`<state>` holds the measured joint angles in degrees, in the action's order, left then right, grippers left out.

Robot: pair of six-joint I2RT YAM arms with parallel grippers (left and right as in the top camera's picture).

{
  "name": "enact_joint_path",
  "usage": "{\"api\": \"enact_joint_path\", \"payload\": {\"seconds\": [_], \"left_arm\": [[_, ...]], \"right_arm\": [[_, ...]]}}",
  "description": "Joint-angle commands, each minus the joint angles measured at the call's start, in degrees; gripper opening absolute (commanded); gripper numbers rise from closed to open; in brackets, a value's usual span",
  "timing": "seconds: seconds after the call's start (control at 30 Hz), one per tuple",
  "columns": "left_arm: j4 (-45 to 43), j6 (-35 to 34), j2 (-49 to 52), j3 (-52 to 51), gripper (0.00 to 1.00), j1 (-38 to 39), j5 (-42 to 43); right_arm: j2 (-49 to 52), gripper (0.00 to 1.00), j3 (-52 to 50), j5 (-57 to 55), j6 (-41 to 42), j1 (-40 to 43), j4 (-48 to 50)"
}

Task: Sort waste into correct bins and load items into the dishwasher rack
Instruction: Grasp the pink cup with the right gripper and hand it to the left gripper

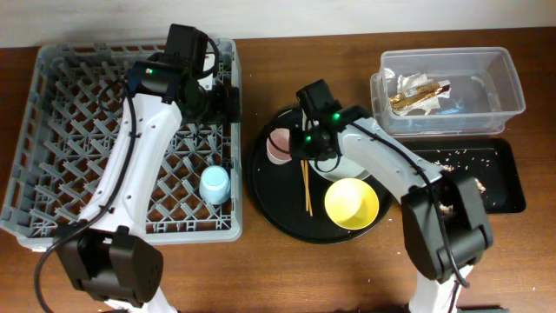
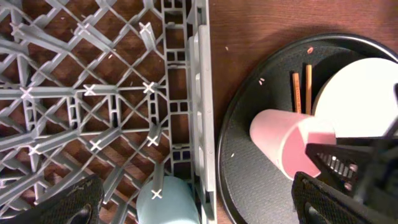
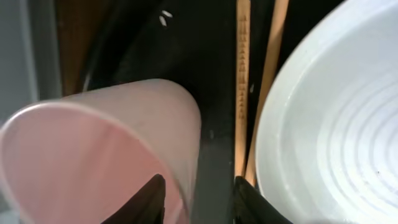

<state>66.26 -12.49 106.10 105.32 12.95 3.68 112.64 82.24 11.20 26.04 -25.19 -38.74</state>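
Observation:
The grey dishwasher rack holds a blue cup near its right wall. My left gripper hangs open and empty over that wall; its view shows the rack, the blue cup and my fingers. A pink cup stands upright on the round tray. My right gripper is closing, one finger inside the cup's mouth and one outside. Chopsticks, a white plate and a yellow bowl lie beside it.
The round black tray sits right of the rack. A clear tub at the back right holds crumpled paper with a gold wrapper. A shallow black tray in front of it holds crumbs.

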Motion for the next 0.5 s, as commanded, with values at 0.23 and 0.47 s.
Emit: {"api": "enact_joint_path", "payload": {"seconds": [0.23, 0.47], "left_arm": [[-1.51, 0.81, 0.09, 0.59, 0.98, -1.62, 19.63], [-6.12, 17.49, 0.09, 0.59, 0.99, -4.5, 62.1]], "right_arm": [[-9.6, 0.04, 0.5, 18.58, -2.78, 8.0, -0.9], [-12.0, 0.04, 0.48, 58.12, -6.75, 18.88, 13.09]]}}
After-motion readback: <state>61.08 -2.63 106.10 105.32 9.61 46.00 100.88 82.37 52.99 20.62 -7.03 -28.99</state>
